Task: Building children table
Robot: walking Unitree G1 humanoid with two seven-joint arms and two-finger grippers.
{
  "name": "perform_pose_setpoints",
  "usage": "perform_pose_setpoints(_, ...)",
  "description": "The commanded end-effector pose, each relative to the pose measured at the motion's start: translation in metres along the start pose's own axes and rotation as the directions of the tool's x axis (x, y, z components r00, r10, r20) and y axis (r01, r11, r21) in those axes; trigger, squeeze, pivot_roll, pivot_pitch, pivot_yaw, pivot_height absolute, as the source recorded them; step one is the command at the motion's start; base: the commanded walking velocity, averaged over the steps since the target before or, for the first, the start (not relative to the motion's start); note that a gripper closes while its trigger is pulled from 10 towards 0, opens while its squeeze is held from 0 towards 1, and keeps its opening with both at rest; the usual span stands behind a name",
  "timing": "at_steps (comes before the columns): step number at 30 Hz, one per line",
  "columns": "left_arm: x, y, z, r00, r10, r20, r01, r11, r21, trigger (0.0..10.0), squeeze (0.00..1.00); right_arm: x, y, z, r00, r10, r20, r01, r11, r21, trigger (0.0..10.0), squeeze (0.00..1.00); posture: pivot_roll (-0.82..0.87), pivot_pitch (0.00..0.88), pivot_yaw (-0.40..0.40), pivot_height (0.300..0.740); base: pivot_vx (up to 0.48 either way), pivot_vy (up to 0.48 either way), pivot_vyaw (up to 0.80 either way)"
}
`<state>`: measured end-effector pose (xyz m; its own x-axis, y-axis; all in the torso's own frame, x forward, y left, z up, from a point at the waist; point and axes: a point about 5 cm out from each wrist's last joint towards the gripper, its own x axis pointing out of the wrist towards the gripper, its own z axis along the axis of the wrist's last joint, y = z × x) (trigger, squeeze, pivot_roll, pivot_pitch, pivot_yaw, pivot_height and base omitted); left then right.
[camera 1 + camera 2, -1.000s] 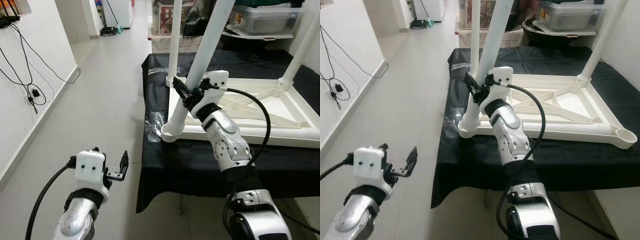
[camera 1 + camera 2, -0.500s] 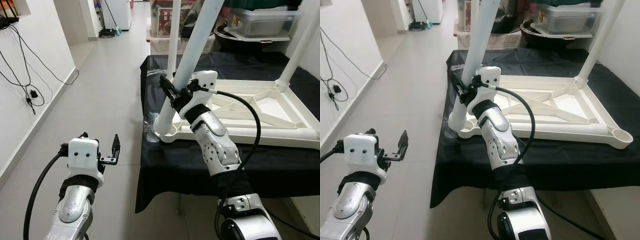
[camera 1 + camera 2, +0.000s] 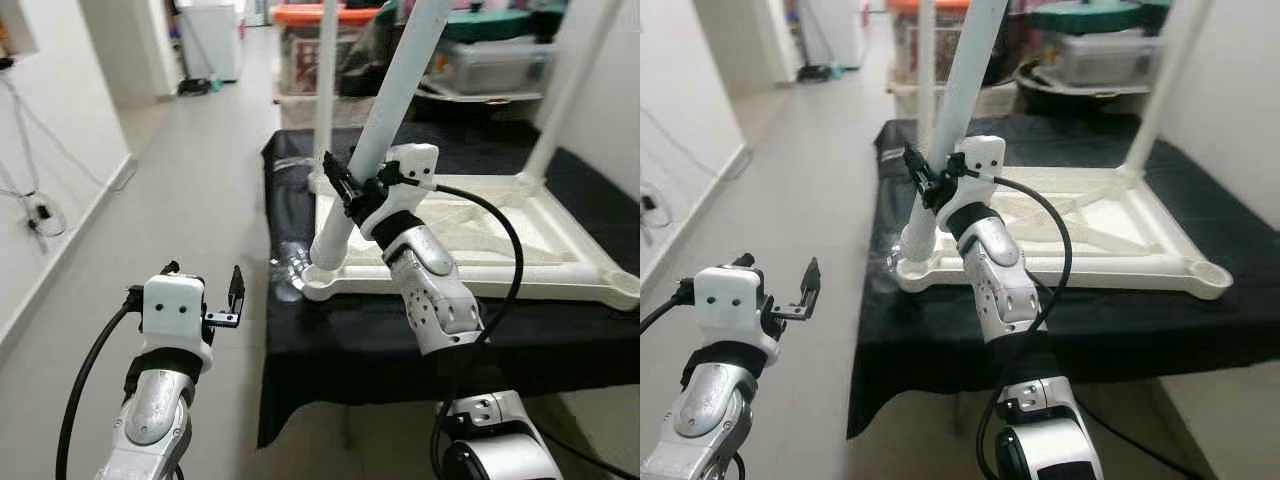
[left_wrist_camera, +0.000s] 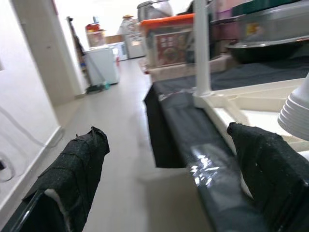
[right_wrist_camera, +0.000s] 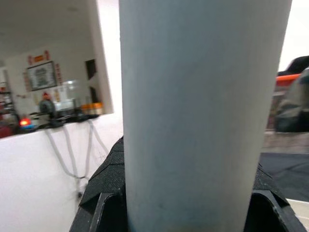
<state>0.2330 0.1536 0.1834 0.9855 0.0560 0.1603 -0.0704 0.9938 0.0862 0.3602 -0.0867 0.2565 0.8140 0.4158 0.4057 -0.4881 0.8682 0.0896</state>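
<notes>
One table leg [image 3: 385,120] (tilted) | right gripper [image 3: 345,188] clamps it | socket [image 3: 318,283] not yet entered

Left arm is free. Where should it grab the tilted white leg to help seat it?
Probably the bare lower shaft of the tilted leg, under the right gripper and above the corner socket. Come from the robot's left, over the floor, with the left gripper open; the tabletop frame blocks the other side.
</notes>
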Motion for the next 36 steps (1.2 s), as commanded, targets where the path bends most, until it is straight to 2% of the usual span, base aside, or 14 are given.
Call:
perform_pose_setpoints(1,0.001,-0.002,0.000,1.000,-0.004,0.005,0.004,1.000,0.008,10.0,0.00,0.001,0.002,0.002,1.000,0.004,0.015,-0.003,1.000,-0.014,10.0,0.00,-0.02,0.038,0.005,0.740,0.412,0.000,0.00)
perform_pose_setpoints(7,0.000,-0.002,-0.001,1.000,0.005,0.004,-0.005,1.000,-0.005,10.0,0.00,0.001,0.002,0.001,1.000,0.005,0.014,-0.005,1.000,-0.015,10.0,0.00,-0.02,0.035,0.004,0.740,0.414,0.000,0.00)
perform_pose_setpoints(10,0.001,-0.002,-0.001,1.000,0.014,0.006,-0.014,1.000,0.015,10.0,0.00,0.002,0.002,0.002,1.000,0.007,0.015,-0.007,1.000,-0.019,10.0,0.00,-0.02,0.035,0.004,0.740,0.400,0.000,0.00)
perform_pose_setpoints(29,-0.003,-0.001,-0.007,0.999,0.025,-0.025,-0.025,1.000,-0.009,10.0,0.00,0.010,-0.003,0.009,0.999,0.030,0.029,-0.029,0.999,-0.024,10.0,0.00,-0.02,0.045,-0.002,0.740,0.000,0.000,0.00)
perform_pose_setpoints(32,-0.014,-0.011,-0.013,0.993,-0.106,-0.060,0.101,0.992,-0.079,10.0,0.00,0.021,-0.009,0.017,0.988,0.154,0.018,-0.155,0.987,0.053,10.0,0.00,-0.02,0.058,-0.007,0.740,0.000,0.000,0.00)
perform_pose_setpoints(33,-0.014,-0.011,-0.013,0.993,-0.106,-0.060,0.101,0.992,-0.079,10.0,0.00,0.021,-0.009,0.017,0.988,0.154,0.018,-0.155,0.987,0.053,10.0,0.00,-0.02,0.058,-0.007,0.740,0.000,0.000,0.00)
perform_pose_setpoints(36,-0.032,-0.022,-0.017,0.968,-0.235,-0.086,0.220,0.963,-0.155,10.0,0.00,0.028,-0.014,0.016,0.959,0.282,-0.024,-0.277,0.952,0.129,10.0,0.00,-0.01,0.077,-0.018,0.740,0.000,0.000,0.00)
